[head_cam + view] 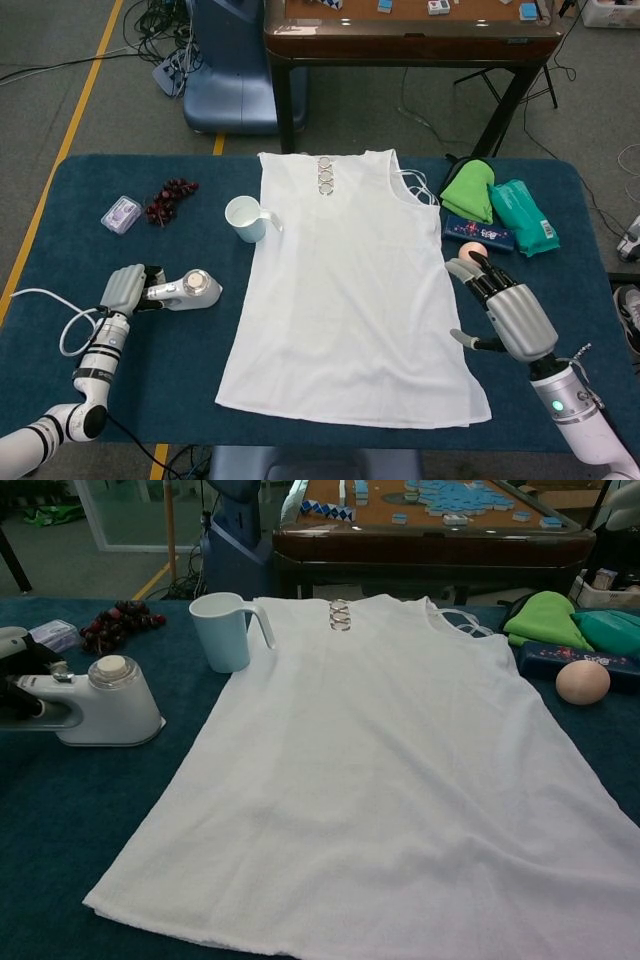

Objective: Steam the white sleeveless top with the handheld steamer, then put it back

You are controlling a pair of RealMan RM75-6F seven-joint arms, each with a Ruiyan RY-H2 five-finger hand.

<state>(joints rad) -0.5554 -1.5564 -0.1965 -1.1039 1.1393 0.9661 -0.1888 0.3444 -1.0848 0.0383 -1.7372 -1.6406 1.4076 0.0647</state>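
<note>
**Steamer on the cloth at nine o'clock, top spread flat**

Head view: the white top (pixel 345 290) lies flat in the middle of the blue table (pixel 560 210), neckline toward twelve o'clock, hem toward six. The steamer (pixel 187 291) sits on the table at about nine o'clock of the top, just off its left edge and not touching it. The left hand (pixel 124 289) is at the steamer's handle end, fingers curled around it — it has hold of the handle. A white cord (pixel 50 310) trails from there. The right hand (pixel 505 312) hangs at about three o'clock of the top, beside its right edge, fingers spread apart and holding nothing. A cup (pixel 245 218) stands at ten o'clock by the top's left shoulder. Grapes (pixel 169 199) and a small box (pixel 121 214) lie further left. At two o'clock are a green cloth (pixel 470 190), a teal pack (pixel 524 216), a dark blue packet (pixel 478 231) and a ball (pixel 471 250); the packet's print is too small to read.

Chest view: the steamer (pixel 98 703) rests upright on its base at nine o'clock — a round cap on top — with the left hand (pixel 22 675) at the frame edge on its handle. The top (pixel 380 770) fills the middle. Small dark writing shows on the steamer's handle. The cup (pixel 225 630), grapes (pixel 118 622) and ball (pixel 582 681) stand as above. The right hand's fingers just show at the top right corner.
</note>
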